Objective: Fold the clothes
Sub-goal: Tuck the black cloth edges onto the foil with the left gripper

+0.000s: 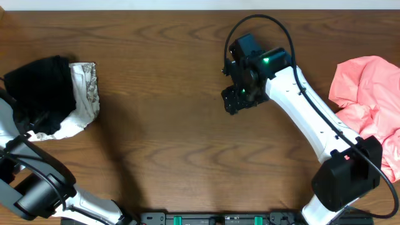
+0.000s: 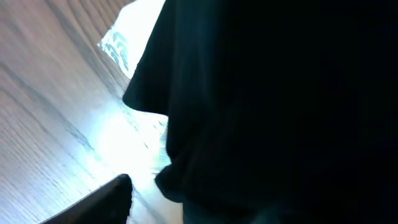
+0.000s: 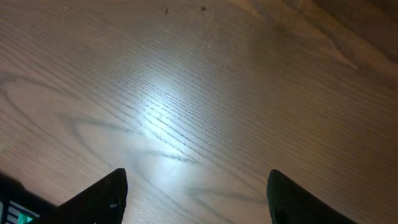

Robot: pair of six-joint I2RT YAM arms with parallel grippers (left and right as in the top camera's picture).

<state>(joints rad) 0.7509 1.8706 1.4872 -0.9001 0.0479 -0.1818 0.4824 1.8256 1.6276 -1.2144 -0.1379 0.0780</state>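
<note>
A crumpled black T-shirt (image 1: 40, 87) lies in a heap at the table's far left, on top of a white-grey patterned garment (image 1: 84, 94). A salmon-pink garment (image 1: 369, 106) lies bunched at the right edge. My left gripper (image 2: 186, 205) is at the black T-shirt (image 2: 280, 106). One finger shows at the lower left, set wide, and the black cloth hides the other finger. In the overhead view this gripper shows over the heap's front edge. My right gripper (image 1: 230, 100) is open and empty above bare wood at the upper middle; its fingers (image 3: 196, 199) stand wide apart.
The wooden table (image 1: 175, 156) runs between the two piles. The left arm's base (image 1: 147, 218) sits at the front left. The right arm (image 1: 312, 125) reaches from the front right across to the middle, beside the pink pile.
</note>
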